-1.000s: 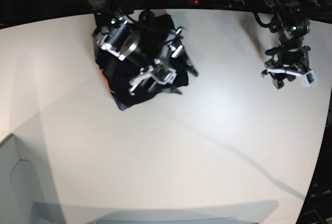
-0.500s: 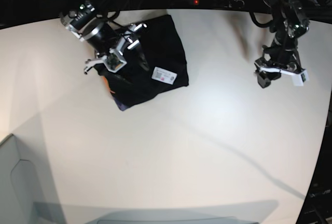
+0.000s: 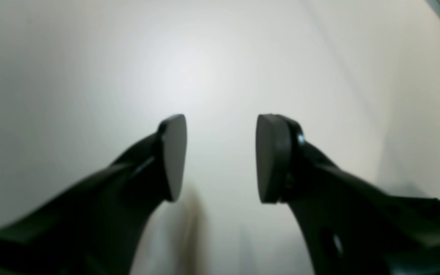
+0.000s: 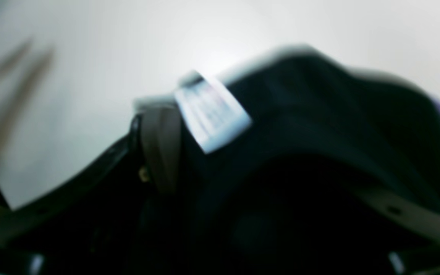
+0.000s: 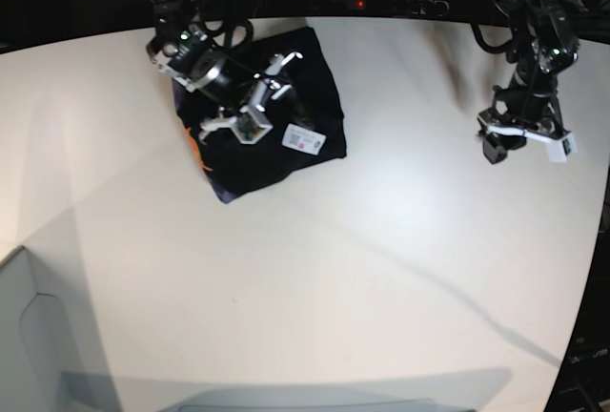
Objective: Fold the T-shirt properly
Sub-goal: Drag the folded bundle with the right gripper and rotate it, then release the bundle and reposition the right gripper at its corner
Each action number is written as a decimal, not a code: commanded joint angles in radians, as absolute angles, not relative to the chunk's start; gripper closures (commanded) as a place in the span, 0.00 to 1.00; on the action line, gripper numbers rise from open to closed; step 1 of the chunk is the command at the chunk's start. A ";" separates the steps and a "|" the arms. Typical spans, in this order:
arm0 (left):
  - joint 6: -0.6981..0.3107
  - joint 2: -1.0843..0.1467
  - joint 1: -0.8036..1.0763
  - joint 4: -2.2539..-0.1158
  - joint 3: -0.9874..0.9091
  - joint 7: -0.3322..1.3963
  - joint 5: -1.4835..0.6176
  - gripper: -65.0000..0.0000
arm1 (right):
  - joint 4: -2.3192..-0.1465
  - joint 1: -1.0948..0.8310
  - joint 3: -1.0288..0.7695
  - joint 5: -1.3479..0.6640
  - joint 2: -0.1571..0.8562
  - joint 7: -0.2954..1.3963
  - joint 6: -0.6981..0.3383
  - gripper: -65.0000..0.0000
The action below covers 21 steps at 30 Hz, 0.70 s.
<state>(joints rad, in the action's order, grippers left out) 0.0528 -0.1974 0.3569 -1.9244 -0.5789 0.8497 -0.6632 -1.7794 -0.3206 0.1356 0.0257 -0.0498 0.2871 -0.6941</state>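
Base view, nearest edge first: you see a pale grey bin corner (image 5: pixel 21 336) at the lower left, then a wide stretch of white table (image 5: pixel 334 288) crossed by soft shadows. Farther back, toward the far left of the table, lies the T-shirt (image 5: pixel 286 107), a compact black bundle, folded into a rough square. A small white tag (image 5: pixel 304 139) sits on its top near the right edge, and a sliver of orange print (image 5: pixel 195 150) peeks out along its left edge, with a hint of purple at the lower corner.

Your right gripper (image 5: pixel 250 116) hangs over the middle of the T-shirt, at the far left of the table. In the right wrist view its left finger (image 4: pixel 159 149) shows beside the blurred white tag (image 4: pixel 212 114), and the black cloth (image 4: pixel 319 133) fills the space ahead of it. The fingers stand wide apart over the cloth; whether they touch it you cannot tell, because the view is blurred and dark.

Your left gripper (image 5: pixel 519 140) hangs over bare table at the far right, well apart from the T-shirt. In the left wrist view its two dark pads (image 3: pixel 174 152) are spread with a clear gap, and only white table (image 3: pixel 204 57) shows between them. It holds nothing.
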 commanded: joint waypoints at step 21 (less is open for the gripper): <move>0.051 -0.196 0.377 -1.945 -0.578 0.843 -0.674 0.55 | -1.564 -0.136 0.369 0.007 -0.127 0.259 -0.698 0.46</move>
